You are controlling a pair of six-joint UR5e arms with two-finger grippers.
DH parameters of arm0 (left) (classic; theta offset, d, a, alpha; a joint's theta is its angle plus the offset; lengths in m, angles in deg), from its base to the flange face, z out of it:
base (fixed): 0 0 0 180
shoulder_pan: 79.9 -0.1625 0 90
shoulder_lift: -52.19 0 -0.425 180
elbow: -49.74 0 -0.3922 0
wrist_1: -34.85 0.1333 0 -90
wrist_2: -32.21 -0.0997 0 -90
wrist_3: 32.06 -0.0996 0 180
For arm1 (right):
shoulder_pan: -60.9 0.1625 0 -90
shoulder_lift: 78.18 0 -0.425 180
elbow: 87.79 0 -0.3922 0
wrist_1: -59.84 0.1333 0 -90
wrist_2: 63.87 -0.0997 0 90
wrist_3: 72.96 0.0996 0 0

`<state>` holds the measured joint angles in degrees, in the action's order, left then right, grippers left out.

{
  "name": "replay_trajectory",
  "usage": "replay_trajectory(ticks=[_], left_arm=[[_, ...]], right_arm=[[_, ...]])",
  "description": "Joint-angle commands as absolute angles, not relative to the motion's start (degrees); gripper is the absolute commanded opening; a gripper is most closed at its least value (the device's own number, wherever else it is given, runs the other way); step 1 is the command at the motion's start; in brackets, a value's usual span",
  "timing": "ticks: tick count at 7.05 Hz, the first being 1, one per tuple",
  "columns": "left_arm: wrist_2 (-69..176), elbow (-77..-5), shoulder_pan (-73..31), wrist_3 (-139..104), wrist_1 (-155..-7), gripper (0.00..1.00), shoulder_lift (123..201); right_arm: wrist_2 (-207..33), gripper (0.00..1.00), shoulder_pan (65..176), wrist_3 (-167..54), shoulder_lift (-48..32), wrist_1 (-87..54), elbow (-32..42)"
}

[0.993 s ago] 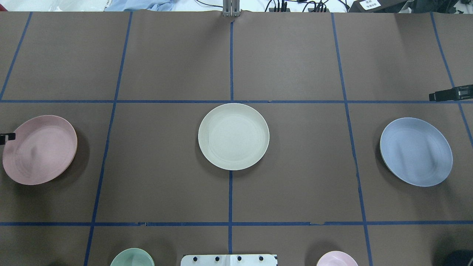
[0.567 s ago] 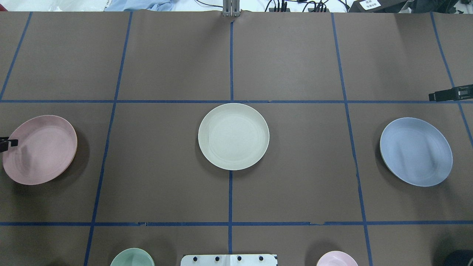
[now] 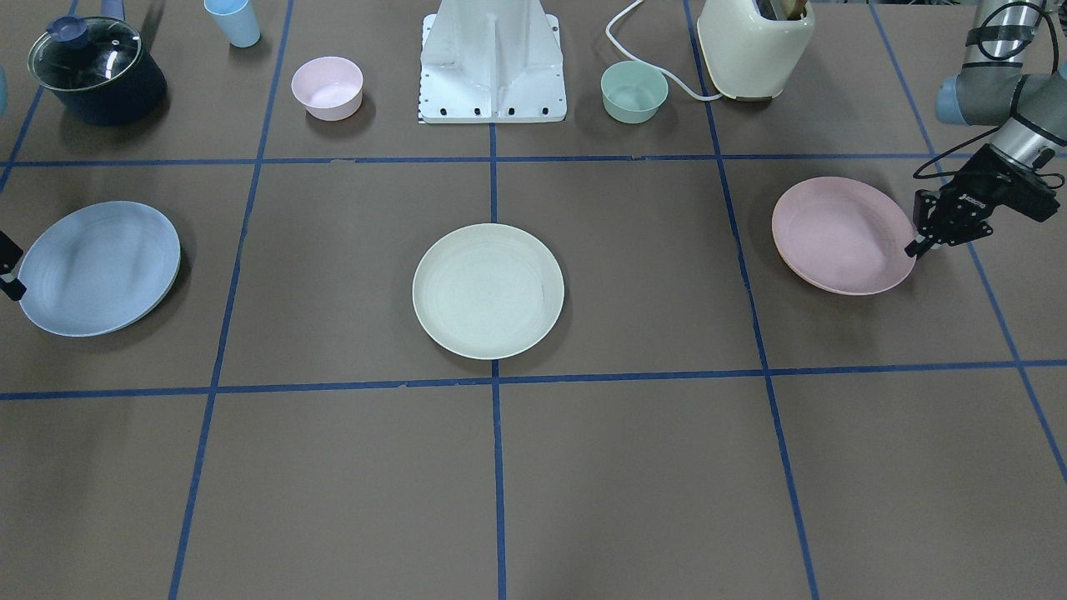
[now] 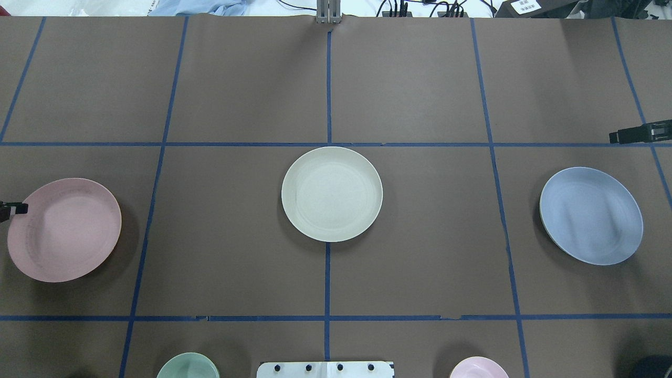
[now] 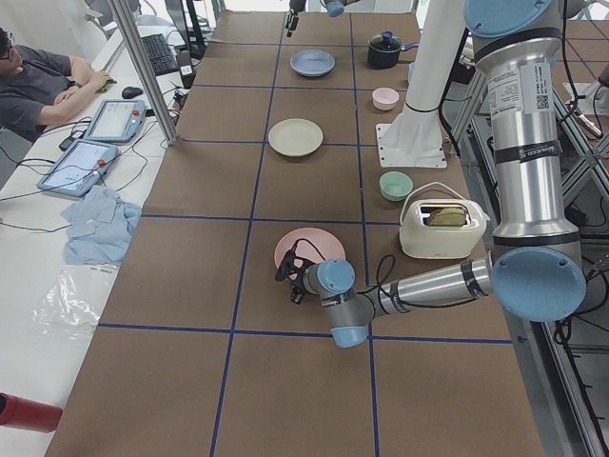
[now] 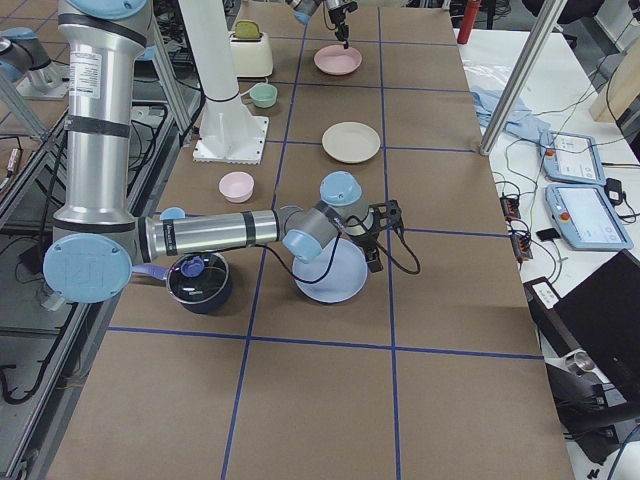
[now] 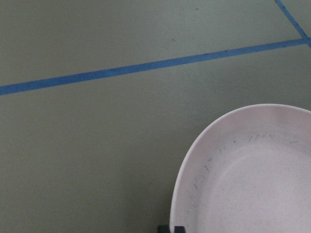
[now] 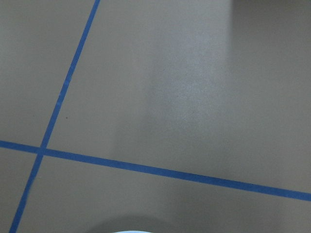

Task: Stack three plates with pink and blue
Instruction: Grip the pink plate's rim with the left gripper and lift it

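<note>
Overhead, the pink plate (image 4: 64, 229) has slid down and right at the frame's left, carried by the left gripper (image 4: 21, 208), which is clamped on its rim. In the facing view, the cream plate (image 3: 488, 291) sits centre and the blue plate (image 3: 98, 267) far left, with the right gripper (image 3: 8, 268) beside it; I cannot tell its state. I judge these plates light, stiff and slick, so pinch the rim firmly.

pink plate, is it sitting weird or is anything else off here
The pink plate looks slightly tipped rather than flat, and the left gripper appears to pinch its outer rim. The cream plate and the blue plate seem to lie flat. Nothing looks spilled or broken.
</note>
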<state>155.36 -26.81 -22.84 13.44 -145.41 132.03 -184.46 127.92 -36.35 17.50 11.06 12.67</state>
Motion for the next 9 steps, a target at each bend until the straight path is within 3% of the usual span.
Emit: replay_trajectory(ticks=[1, 3, 4, 6, 8, 9], left_arm=[[161.3, -33.5, -17.4, 13.5, -137.6, 0.00, 133.7], [160.6, -48.8, -17.3, 18.3, -118.8, 0.00, 136.9], [159.4, -51.8, -18.2, 21.9, -113.6, 0.00, 140.7], [153.3, -51.2, -28.3, 33.8, -111.0, 0.00, 150.0], [143.8, -49.9, -39.3, 43.5, -99.2, 0.00, 163.3], [139.0, -45.8, -43.0, 46.9, -96.6, 0.00, 169.6]], right_arm=[[-184.5, 1.00, 127.9, -36.3, 17.5, 11.1, 12.7], [-184.5, 1.00, 127.9, -36.3, 17.5, 11.1, 12.6], [-184.5, 1.00, 127.9, -36.3, 17.5, 11.1, 12.7], [-184.5, 1.00, 127.9, -36.3, 17.5, 11.1, 12.7], [-184.5, 1.00, 127.9, -36.3, 17.4, 11.1, 12.7], [-184.6, 1.00, 127.9, -36.3, 17.3, 11.1, 12.7]])
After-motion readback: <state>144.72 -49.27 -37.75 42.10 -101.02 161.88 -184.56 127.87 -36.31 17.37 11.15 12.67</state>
